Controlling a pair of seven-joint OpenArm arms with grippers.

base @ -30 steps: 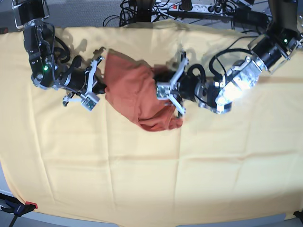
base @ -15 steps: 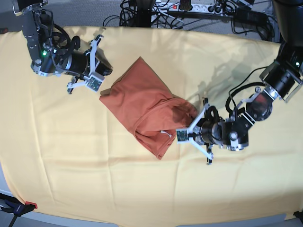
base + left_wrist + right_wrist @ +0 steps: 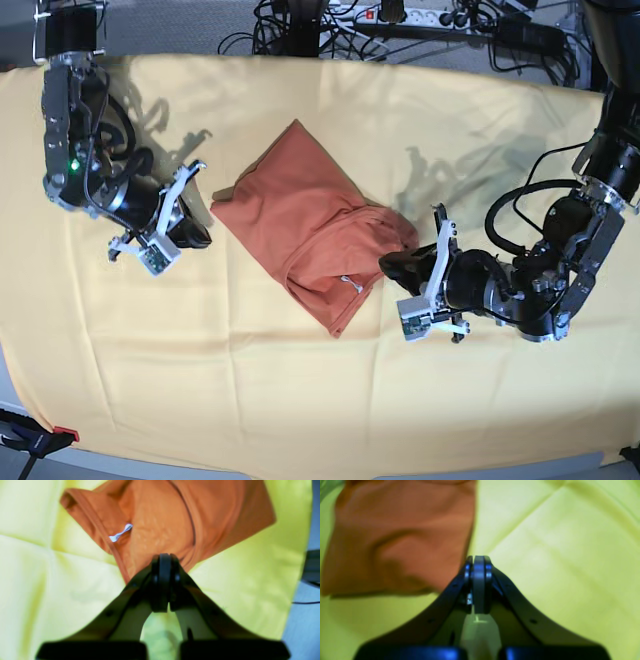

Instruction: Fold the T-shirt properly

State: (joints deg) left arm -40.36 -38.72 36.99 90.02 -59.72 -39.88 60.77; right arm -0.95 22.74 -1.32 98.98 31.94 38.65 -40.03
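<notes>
- Left gripper [image 3: 392, 266]: jaws clenched, grasping nothing; the tip sits at the right edge of the T-shirt [image 3: 305, 225].
- Right gripper [image 3: 200, 233]: clenched, empty, just beside the shirt's left corner.
- T-shirt: lies mid-scene on the yellow cloth [image 3: 300, 400], folded into a compact, slightly rumpled bundle.
- Judgement: folding nearly complete; only tidying remains.
- Containers: none visible.

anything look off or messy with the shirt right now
Yes. The T-shirt lies askew, diagonal on the yellow cloth, in a rough bundle rather than a neat rectangle. Its end near the left end effector is bunched, with the white tag poking out at the collar.
</notes>
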